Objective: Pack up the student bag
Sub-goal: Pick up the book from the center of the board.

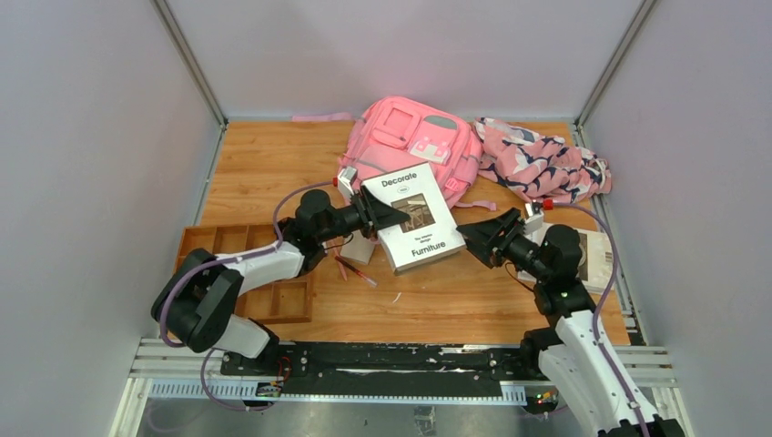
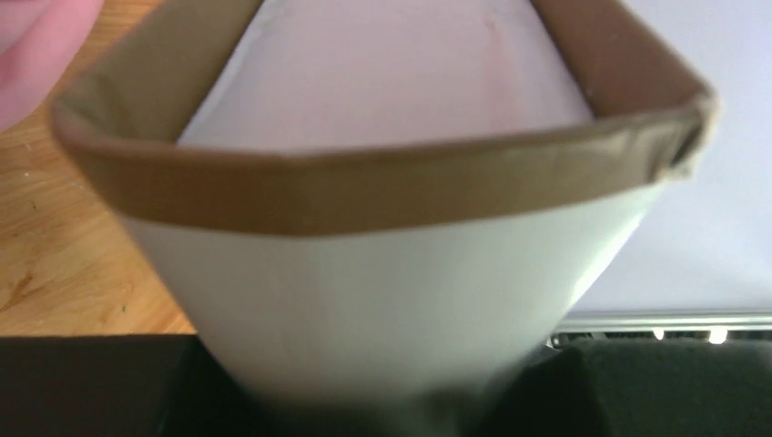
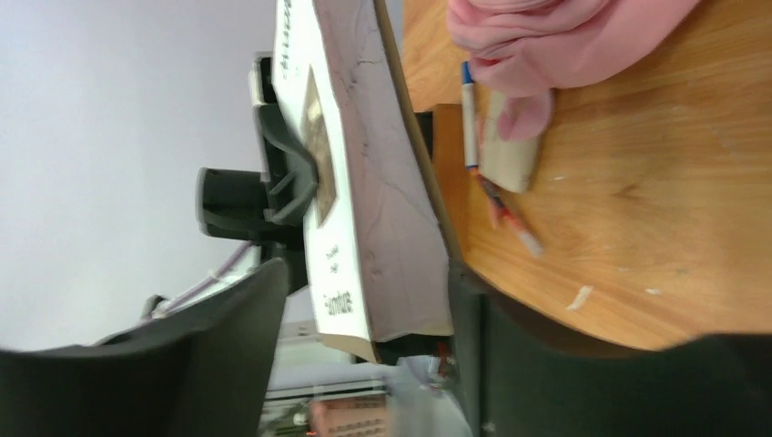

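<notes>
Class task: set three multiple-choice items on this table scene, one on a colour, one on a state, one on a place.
1. What colour is the student bag? A blue; B pink; C green.
2. What state is the book in? A inside the student bag; B torn in half; C clamped by the left gripper.
3. Where is the wooden tray? A on the student bag; B beside the left arm; C under the book.
Answers: 1 B, its fabric is pink. 2 C, the left gripper grips the book's edge. 3 B, the wooden tray lies by the left arm.
</notes>
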